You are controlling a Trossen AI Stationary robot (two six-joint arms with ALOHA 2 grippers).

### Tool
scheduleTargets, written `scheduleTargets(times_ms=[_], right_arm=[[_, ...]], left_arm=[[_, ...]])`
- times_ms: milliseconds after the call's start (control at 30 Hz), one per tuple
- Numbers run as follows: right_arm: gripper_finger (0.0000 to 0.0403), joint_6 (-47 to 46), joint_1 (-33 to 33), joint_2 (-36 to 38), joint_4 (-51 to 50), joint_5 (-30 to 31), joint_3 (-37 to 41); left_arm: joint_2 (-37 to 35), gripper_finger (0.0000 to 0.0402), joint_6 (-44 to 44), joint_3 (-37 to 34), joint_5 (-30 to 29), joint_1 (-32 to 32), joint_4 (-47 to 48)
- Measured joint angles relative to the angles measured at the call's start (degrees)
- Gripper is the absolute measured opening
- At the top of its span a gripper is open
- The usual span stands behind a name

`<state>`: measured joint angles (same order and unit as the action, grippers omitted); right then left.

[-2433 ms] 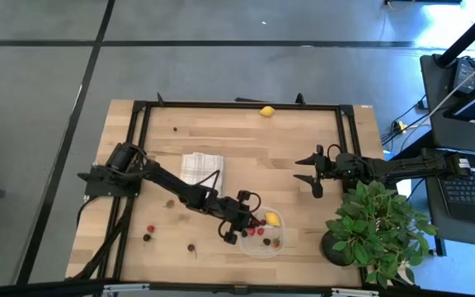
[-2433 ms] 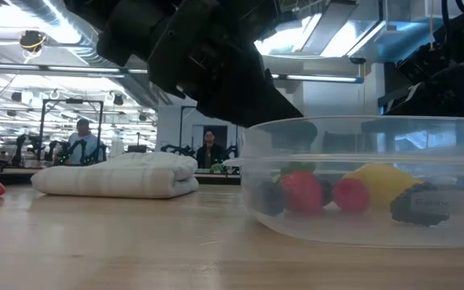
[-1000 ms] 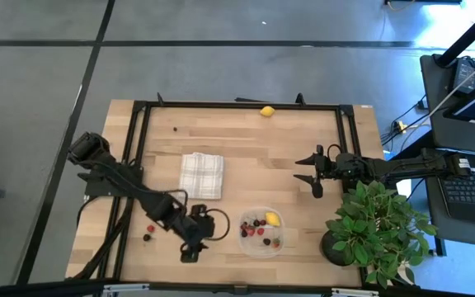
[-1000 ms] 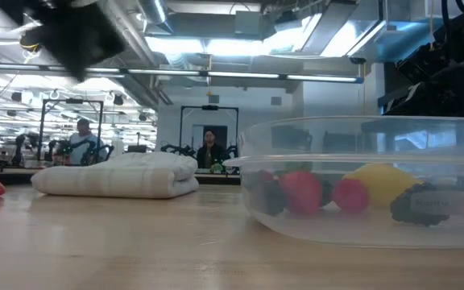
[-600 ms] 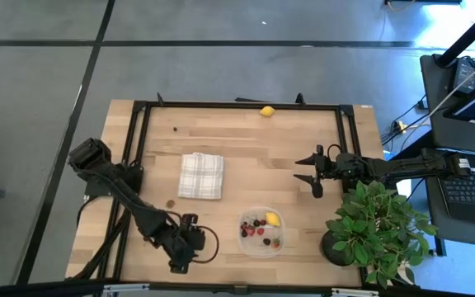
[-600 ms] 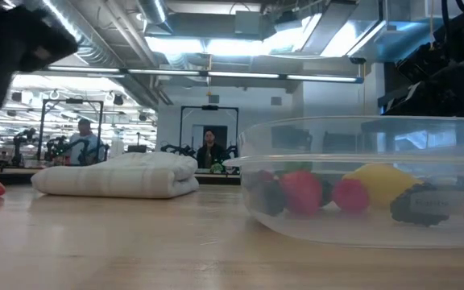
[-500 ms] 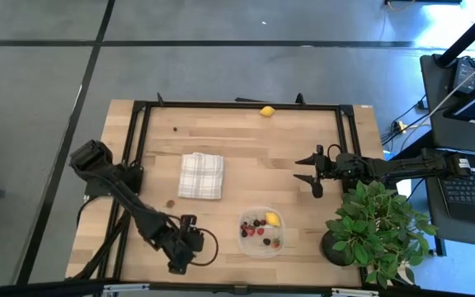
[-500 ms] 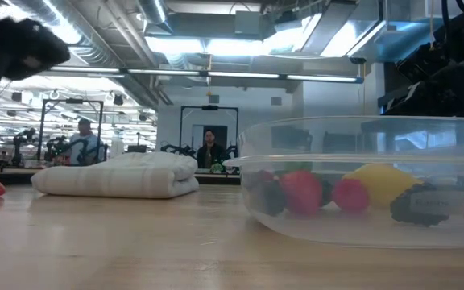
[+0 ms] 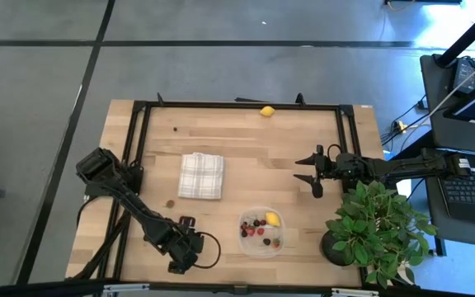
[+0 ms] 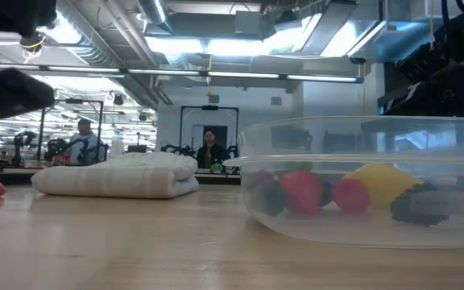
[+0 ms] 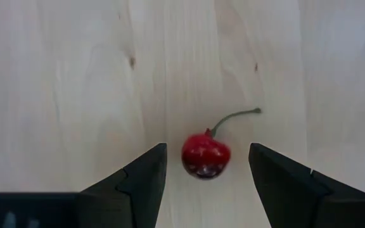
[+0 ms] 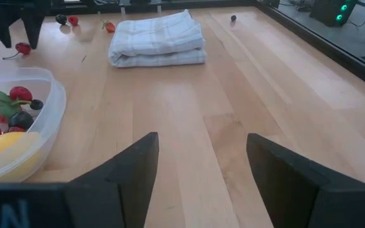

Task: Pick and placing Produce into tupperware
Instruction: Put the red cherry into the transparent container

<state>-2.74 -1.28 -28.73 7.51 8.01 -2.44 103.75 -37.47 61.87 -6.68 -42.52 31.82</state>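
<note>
**Left gripper poised over a loose cherry at the table's near edge**

With its two dark fingers spread apart and empty, the left gripper [image 11: 204,166] hangs directly above a small glossy red cherry with a thin curved stem [image 11: 205,155]. The fruit lies on the pale wooden table [image 9: 246,140] squarely between the fingertips, touching neither. Its round body has no marked long axis; the stem is the only directional feature, rising from the body and curving away from the wrist, forward and toward one finger. In my judgement a straight descent and closing should take the body, the stem being clear of the closing line.

Outward from this gripper, the clear shallow rounded-square plastic container [image 9: 261,232] stands near, toward the table's middle, already holding red and dark berries and one yellow lemon-like fruit. A white-and-grey checked folded cloth [image 9: 200,175] lies farther off.

The right gripper [image 9: 313,176] waits well apart, fingers parted and empty, beside a leafy green potted plant [image 9: 375,219]. The left arm is plainly the nearer to the cherry.
</note>
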Motion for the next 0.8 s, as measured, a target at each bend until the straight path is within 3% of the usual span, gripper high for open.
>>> scheduleTargets(times_ms=[567,800], right_arm=[[0.0241,0.17,0.0,-0.02,-0.13,0.0,0.0],[0.0241,0.22,0.0,-0.02,-0.11,0.01,0.0]], left_arm=[[1.77,0.0213,0.57,0.13,-1.41,-0.07,1.83],[1.77,0.0168,0.57,0.09,-1.85,0.01,2.0]])
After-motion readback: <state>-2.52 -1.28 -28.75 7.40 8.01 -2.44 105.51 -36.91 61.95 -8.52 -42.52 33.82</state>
